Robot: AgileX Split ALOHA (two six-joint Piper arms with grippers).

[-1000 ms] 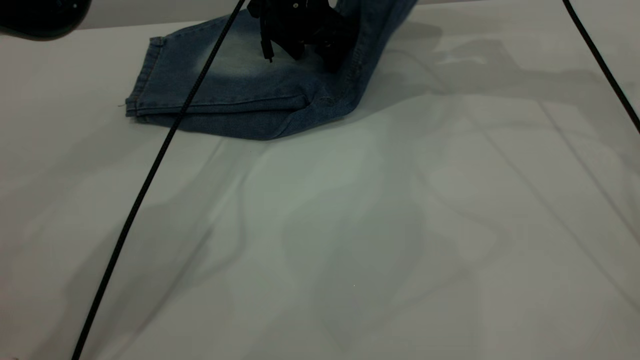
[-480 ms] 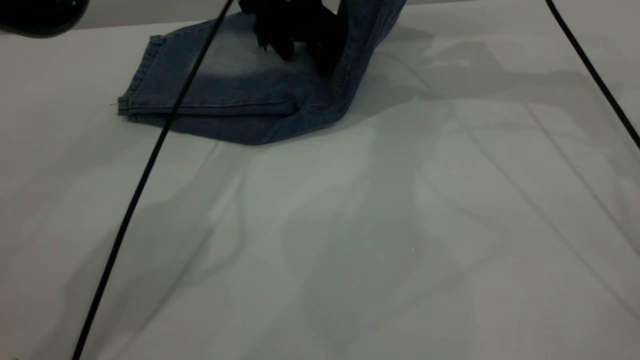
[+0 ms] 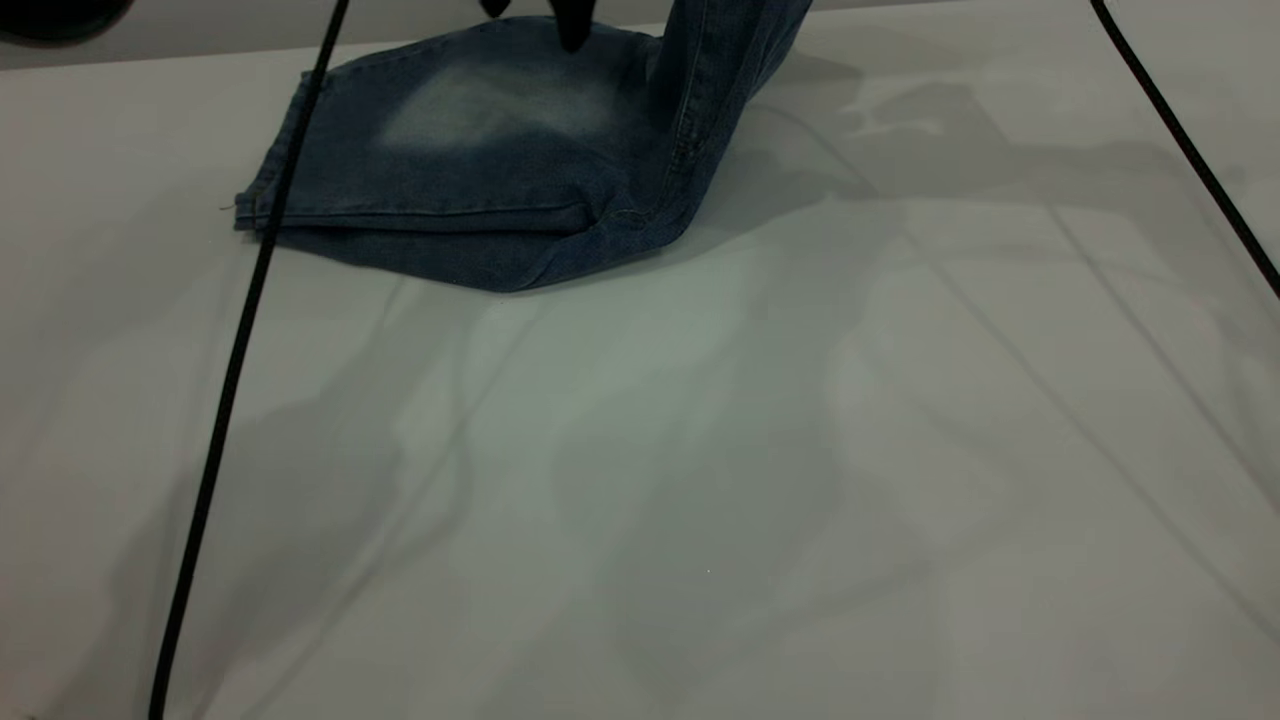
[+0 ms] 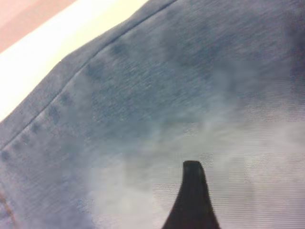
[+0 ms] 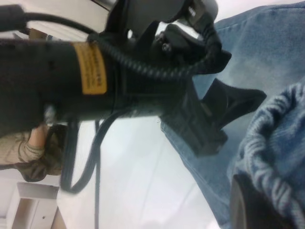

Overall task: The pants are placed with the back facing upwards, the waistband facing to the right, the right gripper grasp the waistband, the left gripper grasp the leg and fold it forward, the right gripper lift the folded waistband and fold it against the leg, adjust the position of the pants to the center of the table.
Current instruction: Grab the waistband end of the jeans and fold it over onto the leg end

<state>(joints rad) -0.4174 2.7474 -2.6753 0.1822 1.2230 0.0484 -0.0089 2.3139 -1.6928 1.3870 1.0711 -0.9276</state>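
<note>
The pants (image 3: 480, 170) lie at the far side of the table (image 3: 700, 450), blue denim with a pale faded patch. The folded leg (image 3: 430, 120) lies flat, hem to the left. The right part of the pants rises steeply out of the top of the exterior view. In the right wrist view the ruffled waistband (image 5: 274, 152) is pinched by my right gripper (image 5: 252, 200), lifted above the table. My left gripper (image 3: 540, 15) hovers open just above the leg, holding nothing; it also shows as the left gripper (image 5: 224, 119) in the right wrist view. One of its fingers (image 4: 193, 191) hangs over the faded denim.
Two black cables cross the exterior view, one cable (image 3: 230, 380) at the left and another cable (image 3: 1190, 150) at the right. A dark rounded object (image 3: 50, 15) sits at the top left corner. A person's sleeve (image 5: 28, 150) shows beyond the table.
My left gripper has lifted off the folded leg and mostly left the top of the exterior view. The left cable swung leftward. The lifted part of the pants stands a little more upright.
</note>
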